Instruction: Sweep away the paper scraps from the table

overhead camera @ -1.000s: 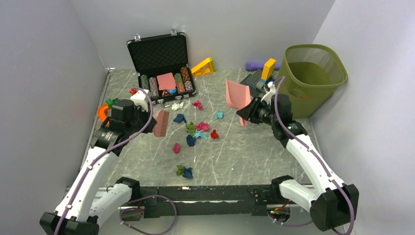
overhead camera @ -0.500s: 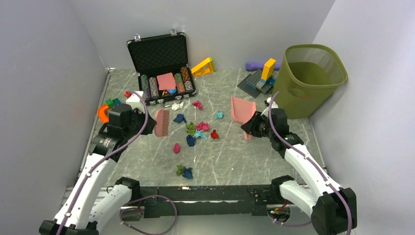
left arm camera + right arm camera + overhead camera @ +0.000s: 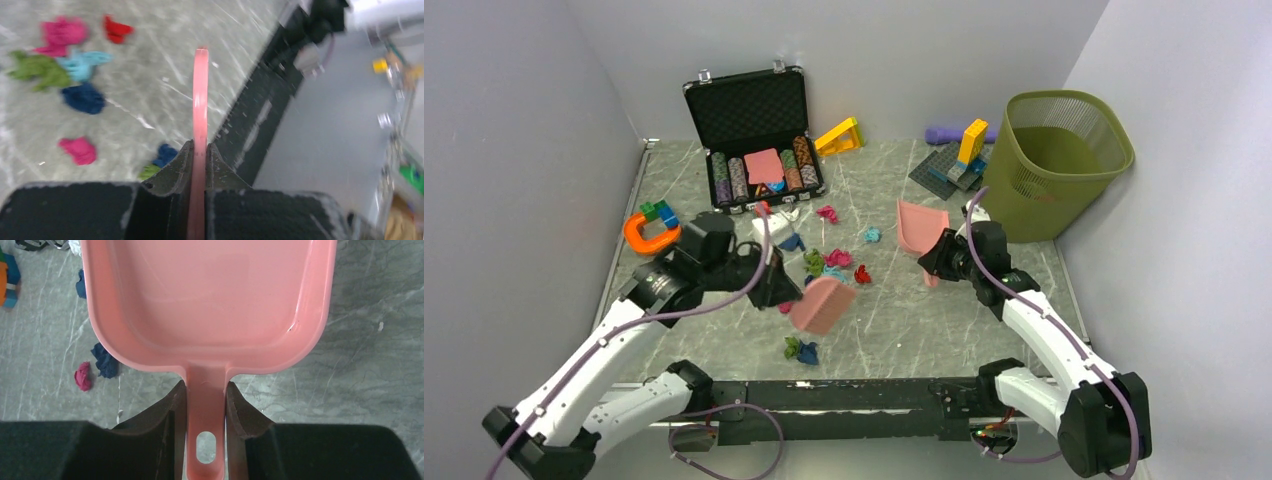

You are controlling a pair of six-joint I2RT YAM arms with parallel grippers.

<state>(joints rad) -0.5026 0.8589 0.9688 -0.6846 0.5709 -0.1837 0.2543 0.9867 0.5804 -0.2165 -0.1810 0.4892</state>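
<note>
1. Our left arm (image 3: 604, 345) stretches from its near-left base toward the middle, wrist pointing right.
2. Our left gripper (image 3: 786, 292) has its jaws pinched tight on the thin pink brush (image 3: 822, 305).
3. Our right arm (image 3: 1049, 325) leans from its near-right base toward the far side, forearm angled left.
4. Our right gripper (image 3: 929, 262) clamps the pink dustpan (image 3: 919, 228) by its handle, one jaw on either side.

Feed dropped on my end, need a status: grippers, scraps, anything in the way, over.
Left gripper shut on pink brush; right gripper shut on pink dustpan. Paper scraps scattered on table between them, dustpan empty. Open chip case behind the scraps.
</note>
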